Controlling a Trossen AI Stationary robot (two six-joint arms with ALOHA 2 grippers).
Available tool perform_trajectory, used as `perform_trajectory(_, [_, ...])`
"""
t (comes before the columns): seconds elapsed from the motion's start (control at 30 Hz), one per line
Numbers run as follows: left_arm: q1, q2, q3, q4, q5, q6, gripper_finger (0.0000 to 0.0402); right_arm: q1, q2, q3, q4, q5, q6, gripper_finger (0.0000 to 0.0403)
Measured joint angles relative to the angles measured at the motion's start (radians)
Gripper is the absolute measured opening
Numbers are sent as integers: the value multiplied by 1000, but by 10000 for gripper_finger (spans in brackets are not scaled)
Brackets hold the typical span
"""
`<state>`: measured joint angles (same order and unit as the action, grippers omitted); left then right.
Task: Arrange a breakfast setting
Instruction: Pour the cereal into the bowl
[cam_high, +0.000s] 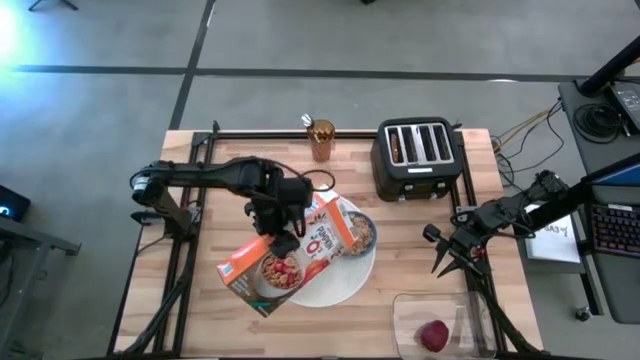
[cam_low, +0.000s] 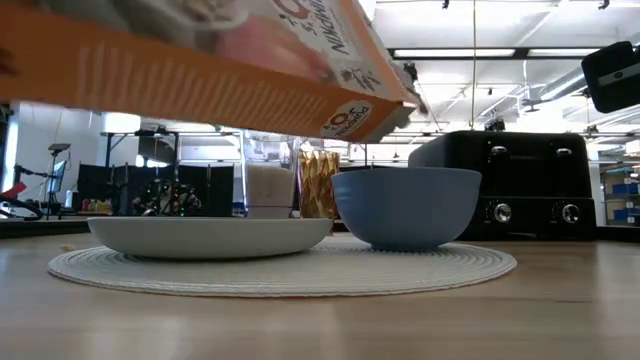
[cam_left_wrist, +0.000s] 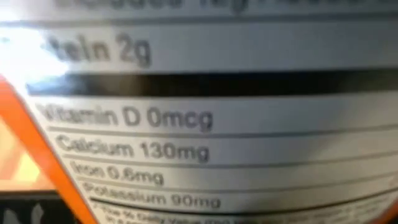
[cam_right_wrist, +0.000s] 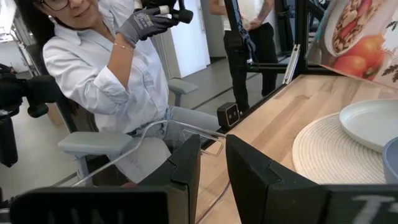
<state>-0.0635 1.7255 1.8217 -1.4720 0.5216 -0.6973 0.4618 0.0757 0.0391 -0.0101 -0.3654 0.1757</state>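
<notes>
My left gripper (cam_high: 284, 232) is shut on the orange-and-white cereal box (cam_high: 285, 258). The box is tilted in the air, its lower end above the small blue bowl (cam_high: 364, 233). The bowl (cam_low: 405, 205) stands beside the large white plate (cam_low: 210, 236) on a round woven mat (cam_low: 280, 270). A small red fruit (cam_high: 432, 335) lies in a clear tub at the near right. My right gripper (cam_high: 446, 256) is open and empty at the table's right side, away from these things. The milk glass (cam_low: 268, 188) stands behind the plate. My left gripper holds the cereal box by its broad front and back panels, about midway along (cam_high: 292, 222), coming from above and from the table's left. The box is lifted clear of the table and slants down toward the bowl. The nutrition panel (cam_left_wrist: 186, 124) fills the wrist view and hides the fingers.
The black four-slot toaster (cam_high: 415, 155) stands at the far right. A glass with something golden (cam_high: 321, 140) is at the far middle. A person in a white shirt (cam_right_wrist: 118, 68) sits beyond the table's edge, holding control handles.
</notes>
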Motion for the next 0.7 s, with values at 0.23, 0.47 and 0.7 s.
perform_trajectory(0.23, [-80, -21, 0, 1, -170, 22, 233, 0, 0, 0, 0, 0, 0, 68])
perform_trajectory(0.47, [-162, -56, 0, 15, -260, -6, 233, 0, 0, 0, 0, 0, 0, 68])
perform_trajectory(0.7, [-261, -95, 0, 21, -412, -76, 233, 0, 0, 0, 0, 0, 0, 68])
